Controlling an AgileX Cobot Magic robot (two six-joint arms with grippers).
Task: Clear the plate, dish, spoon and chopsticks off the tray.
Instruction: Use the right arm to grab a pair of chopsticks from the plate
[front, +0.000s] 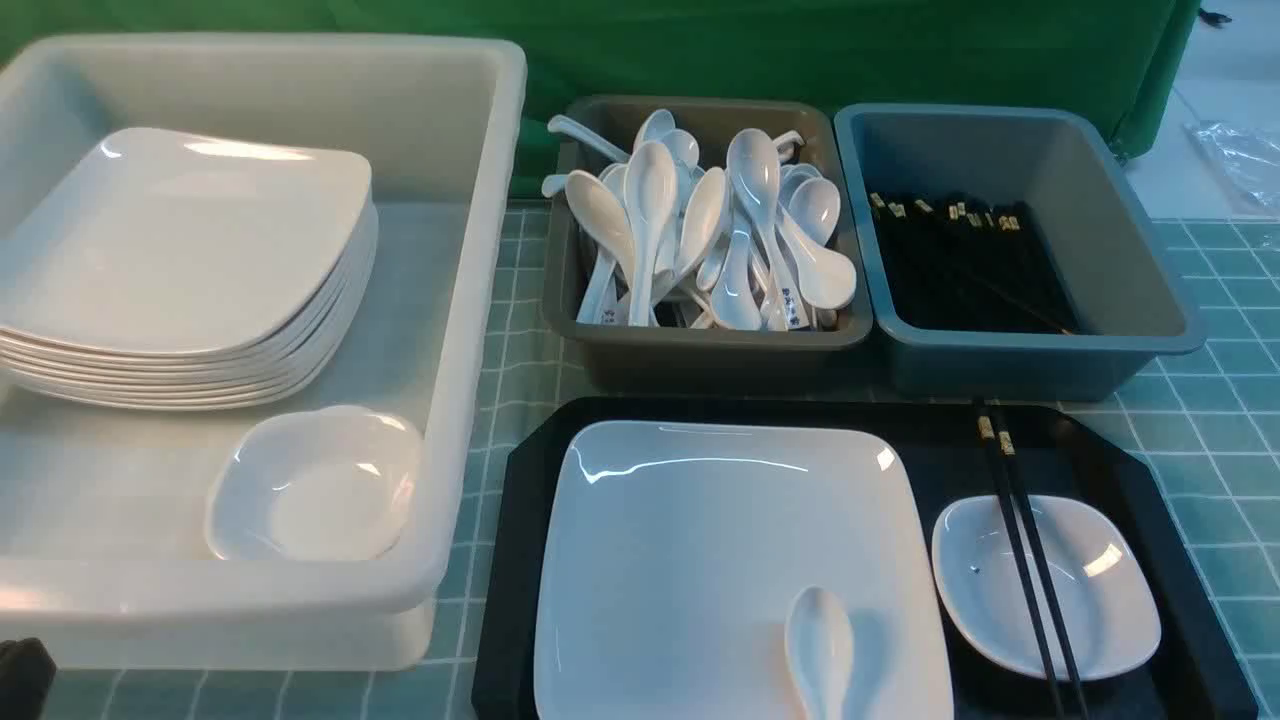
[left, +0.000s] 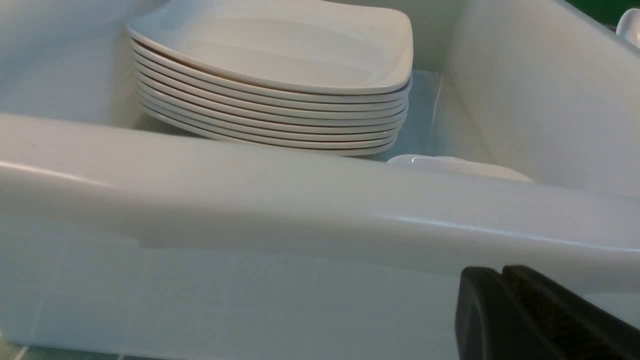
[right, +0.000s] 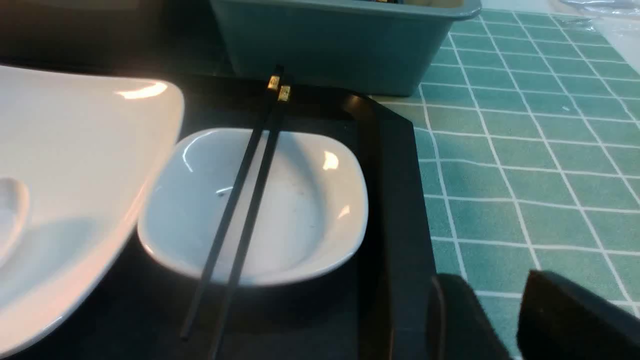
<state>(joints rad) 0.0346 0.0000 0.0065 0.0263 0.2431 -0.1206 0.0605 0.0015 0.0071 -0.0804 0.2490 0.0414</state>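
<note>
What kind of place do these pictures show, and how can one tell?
Probably a canteen-style dish-return station: a white tub holds stacked plates, one grey tub holds spoons, a bluish tub holds piled chopsticks, and a black tray of tableware stands in front.

The spoon (front: 820, 648) handle and chopsticks (front: 1025, 560) tips run off-frame

We see a teal-checked table (front: 1220, 400); directly on it sit 4 things: the black tray (front: 508, 560), a big white tub (front: 470, 330), a grey tub (front: 700, 352) and a blue-grey tub (front: 1050, 365).
</note>
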